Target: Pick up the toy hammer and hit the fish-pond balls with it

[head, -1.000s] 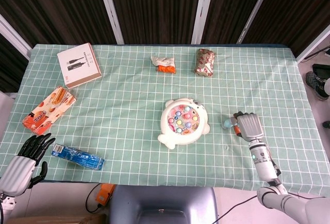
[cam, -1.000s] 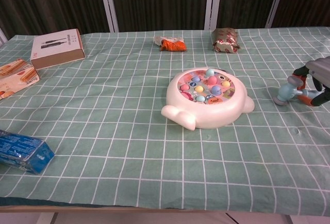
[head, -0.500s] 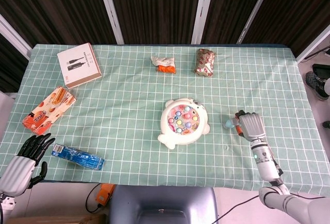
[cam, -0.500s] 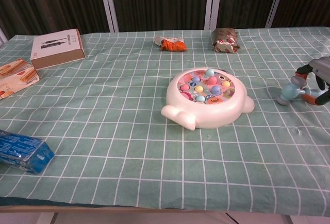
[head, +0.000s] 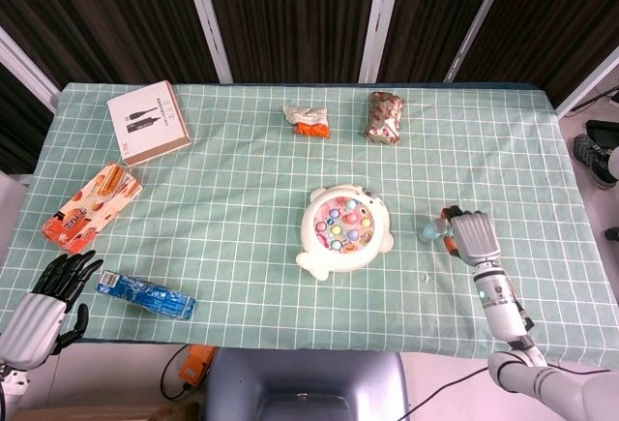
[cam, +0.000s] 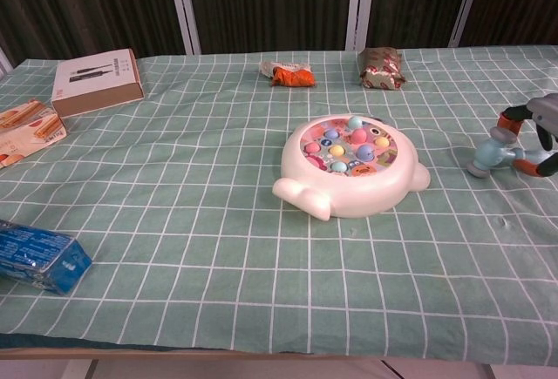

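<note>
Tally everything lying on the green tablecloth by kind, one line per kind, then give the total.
Toys: 2 – fish-pond toy, toy hammer
Boxes: 2 – white box, orange snack box
Packets: 3 – blue packet, orange-and-white packet, brown wrapped packet
Total: 7

Fish-pond toy (head: 343, 229) sits centre-right on surface (head: 242, 198); toy hammer (cam: 495, 152) to its right, w/ right hand (head: 471, 237).

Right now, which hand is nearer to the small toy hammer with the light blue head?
Right. The right hand grips the toy hammer at the table's right side; the left hand hangs off the near left edge, far across from it.
</note>
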### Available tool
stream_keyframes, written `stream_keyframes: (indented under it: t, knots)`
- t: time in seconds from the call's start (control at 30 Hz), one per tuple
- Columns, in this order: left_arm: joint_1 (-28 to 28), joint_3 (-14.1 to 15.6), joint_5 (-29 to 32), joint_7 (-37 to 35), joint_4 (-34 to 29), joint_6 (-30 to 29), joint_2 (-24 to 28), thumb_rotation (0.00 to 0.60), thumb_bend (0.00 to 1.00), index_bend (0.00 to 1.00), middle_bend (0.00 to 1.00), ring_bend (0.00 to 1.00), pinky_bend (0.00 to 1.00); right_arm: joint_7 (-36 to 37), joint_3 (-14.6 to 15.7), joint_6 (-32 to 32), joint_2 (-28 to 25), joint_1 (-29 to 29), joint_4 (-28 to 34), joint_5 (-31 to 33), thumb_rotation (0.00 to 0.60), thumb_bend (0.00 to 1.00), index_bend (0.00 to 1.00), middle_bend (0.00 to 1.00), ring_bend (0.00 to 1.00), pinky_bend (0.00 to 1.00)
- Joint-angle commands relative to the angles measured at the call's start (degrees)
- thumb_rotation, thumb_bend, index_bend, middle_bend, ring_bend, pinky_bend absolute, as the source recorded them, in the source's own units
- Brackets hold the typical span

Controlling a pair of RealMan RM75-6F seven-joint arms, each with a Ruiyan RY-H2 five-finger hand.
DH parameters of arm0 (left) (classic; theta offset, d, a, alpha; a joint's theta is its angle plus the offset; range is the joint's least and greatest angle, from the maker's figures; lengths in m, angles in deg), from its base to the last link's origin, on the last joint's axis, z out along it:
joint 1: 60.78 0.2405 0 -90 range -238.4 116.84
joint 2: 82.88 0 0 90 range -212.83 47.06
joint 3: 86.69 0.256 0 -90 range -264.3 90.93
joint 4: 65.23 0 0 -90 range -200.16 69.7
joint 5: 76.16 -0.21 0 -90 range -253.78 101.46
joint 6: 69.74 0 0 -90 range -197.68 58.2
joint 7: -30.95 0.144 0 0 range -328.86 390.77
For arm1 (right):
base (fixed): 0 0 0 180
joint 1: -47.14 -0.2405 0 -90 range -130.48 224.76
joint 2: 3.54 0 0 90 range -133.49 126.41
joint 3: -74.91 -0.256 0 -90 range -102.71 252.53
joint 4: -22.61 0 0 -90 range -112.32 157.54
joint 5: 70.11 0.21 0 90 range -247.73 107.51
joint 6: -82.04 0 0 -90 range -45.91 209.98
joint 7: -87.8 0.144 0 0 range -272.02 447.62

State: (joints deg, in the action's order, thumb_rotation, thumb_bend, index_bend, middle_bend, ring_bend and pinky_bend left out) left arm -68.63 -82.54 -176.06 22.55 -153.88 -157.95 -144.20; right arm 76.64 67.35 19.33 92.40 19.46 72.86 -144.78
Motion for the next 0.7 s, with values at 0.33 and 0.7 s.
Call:
stream_keyframes:
  t: [0.33,0.7]
  knots:
    - [0.04,0.05,-0.13,0.28,-0.06,-0.03,-0.07,0.600,0.71,0.00,0.00,0.00,0.00,-0.25,2.00,-7.65,-6.13,4.19,8.61,-4.04,0.600,0.47,0.38,0.41,0.58,0.65]
    - [0.16,-0.34,0.60,0.15,0.01,-0.15,-0.15,0.600,0.64,0.00,0.00,0.00,0.00,-10.69,11.87,-28.51,-23.72,19.85,41.95,-13.84,0.600,0.29,0.00,0.00,0.00,0.17]
